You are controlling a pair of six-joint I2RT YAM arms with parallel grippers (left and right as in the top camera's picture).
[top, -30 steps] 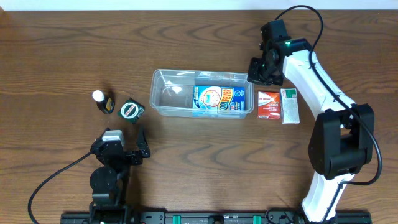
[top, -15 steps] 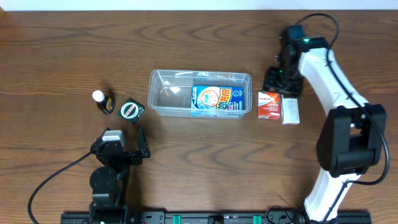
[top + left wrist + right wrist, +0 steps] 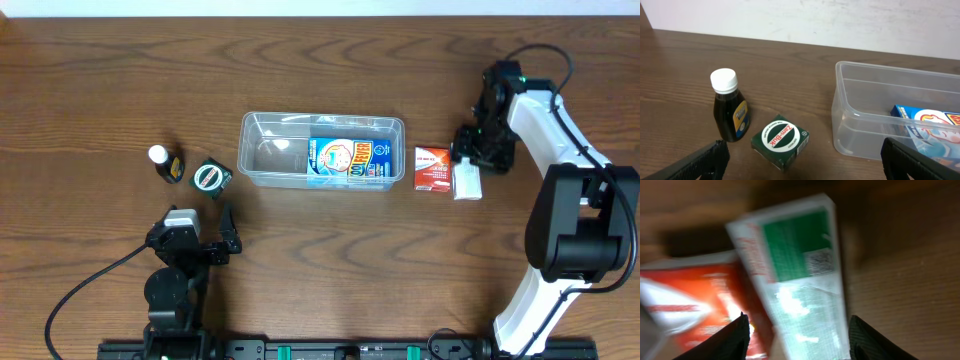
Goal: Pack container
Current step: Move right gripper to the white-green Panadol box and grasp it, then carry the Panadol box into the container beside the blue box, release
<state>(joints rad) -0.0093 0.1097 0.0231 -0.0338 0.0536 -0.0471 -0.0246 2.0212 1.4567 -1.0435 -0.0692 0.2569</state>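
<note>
Right gripper (image 3: 797, 332) is still moving over the white-and-green box (image 3: 466, 182), jaws apart with a finger on either side of it, not pinching anything yet as far as I can see. So I'd say we're at the grab-the-next-item step. The container (image 3: 262, 150) sits well off to the gripper's left, on the far side of the red box (image 3: 432, 167) that lies right up against my target. A blue carton (image 3: 347, 160) is already in it. Next move, I reckon: drop a bit lower, close on the long sides, lift clean without dragging the red one along, then carry it over to the tub's empty half. Wrist cam is too blurry to read anything on either box. Left gripper (image 3: 805, 157) sits wide open near a green box (image 3: 780, 139) marked "Zam-Buk" and a dark bottle (image 3: 729, 112) with a white cap, label unreadable.
</note>
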